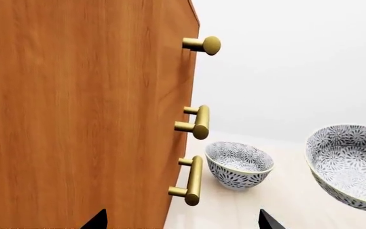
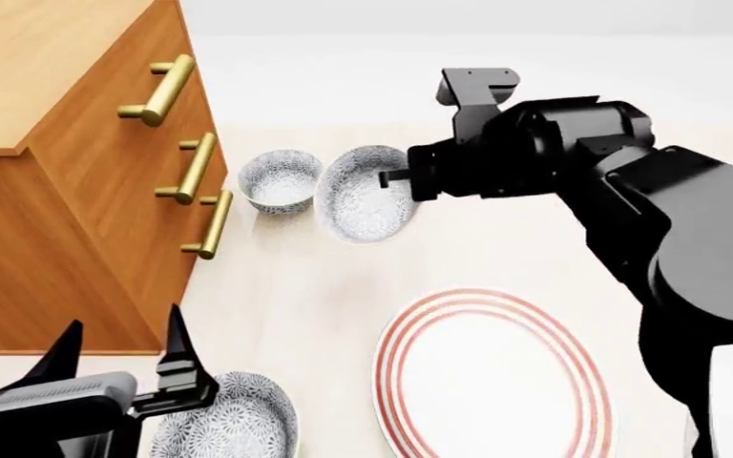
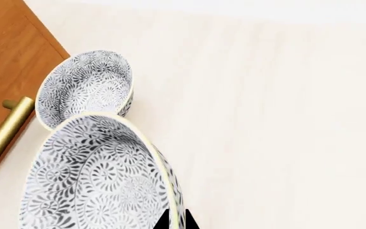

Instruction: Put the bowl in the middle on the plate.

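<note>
The middle bowl point(image 2: 364, 204) is white with a blue-grey floral pattern and hangs tilted just above the counter. My right gripper point(image 2: 399, 178) is shut on its right rim; in the right wrist view the fingertips point(image 3: 177, 220) clamp the bowl point(image 3: 94, 176) wall. The left wrist view shows it as the nearer bowl point(image 1: 351, 164). The plate point(image 2: 494, 377), white with red rings, lies flat in front of it, to the right. My left gripper point(image 2: 118, 353) stands open and empty beside the nearest bowl point(image 2: 229, 425); its gripper point(image 1: 183, 224) tips show spread wide.
A third alike bowl point(image 2: 279, 180) point(image 3: 84, 86) point(image 1: 239, 164) sits just behind and left of the held one. A wooden cabinet point(image 2: 61, 239) with brass handles point(image 2: 194, 168) stands along the left, close to the bowls and the left gripper.
</note>
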Controlling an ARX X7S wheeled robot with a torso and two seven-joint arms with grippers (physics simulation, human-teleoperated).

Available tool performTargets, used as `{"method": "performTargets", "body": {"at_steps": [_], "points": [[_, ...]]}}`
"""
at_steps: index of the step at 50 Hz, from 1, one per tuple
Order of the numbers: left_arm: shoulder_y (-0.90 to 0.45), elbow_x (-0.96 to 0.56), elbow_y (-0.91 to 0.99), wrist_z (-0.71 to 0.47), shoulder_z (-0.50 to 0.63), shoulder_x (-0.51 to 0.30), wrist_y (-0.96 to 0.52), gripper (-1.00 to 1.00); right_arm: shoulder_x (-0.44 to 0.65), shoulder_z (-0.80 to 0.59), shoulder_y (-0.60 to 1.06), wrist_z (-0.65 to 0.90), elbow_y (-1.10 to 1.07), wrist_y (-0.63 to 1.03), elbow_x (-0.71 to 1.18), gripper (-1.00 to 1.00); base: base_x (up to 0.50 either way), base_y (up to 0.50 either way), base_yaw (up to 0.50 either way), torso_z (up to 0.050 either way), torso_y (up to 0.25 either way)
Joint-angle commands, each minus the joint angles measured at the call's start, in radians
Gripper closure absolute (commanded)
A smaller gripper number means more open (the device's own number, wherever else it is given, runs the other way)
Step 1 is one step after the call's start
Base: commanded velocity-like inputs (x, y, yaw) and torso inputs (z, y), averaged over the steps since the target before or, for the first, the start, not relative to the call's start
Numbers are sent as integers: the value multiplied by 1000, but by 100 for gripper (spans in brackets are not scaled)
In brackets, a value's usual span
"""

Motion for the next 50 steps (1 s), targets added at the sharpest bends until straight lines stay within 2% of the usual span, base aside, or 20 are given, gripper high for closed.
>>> {"method": "performTargets", "body": {"at_steps": [1,6,15,21,28,31,41,46,50], "points": [[-3,8,3,-6,15,1,-8,-100,241,-66,108,99,-358,-90,175,100,0,0,0,0,0],[-2,12,3,-6,20,0,-7,-100,442,-13,149,251,-727,-182,192,100,0,0,0,0,0],[-2,13,6,-11,26,-2,-12,-100,687,33,174,376,-1090,-276,189,100,0,0,0,0,0],[-7,20,-9,-8,36,1,-9,-100,795,53,181,410,-1225,-314,185,100,0,0,0,0,0],[-12,19,-11,-14,34,0,-13,-100,839,61,165,405,-1283,-334,179,100,0,0,0,0,0],[-20,25,-29,-14,40,4,-12,-100,922,67,171,440,-1391,-345,181,100,0,0,0,0,0],[-29,26,-44,-19,44,6,-14,-100,1069,65,177,499,-1559,-342,173,100,0,0,0,0,2],[-27,26,-40,-21,44,4,-13,-100,1108,67,190,518,-1598,-324,175,100,0,0,0,0,0],[-18,33,-45,-5,45,7,27,-100,1164,69,207,537,-1641,-300,175,100,0,0,0,0,0]]}}
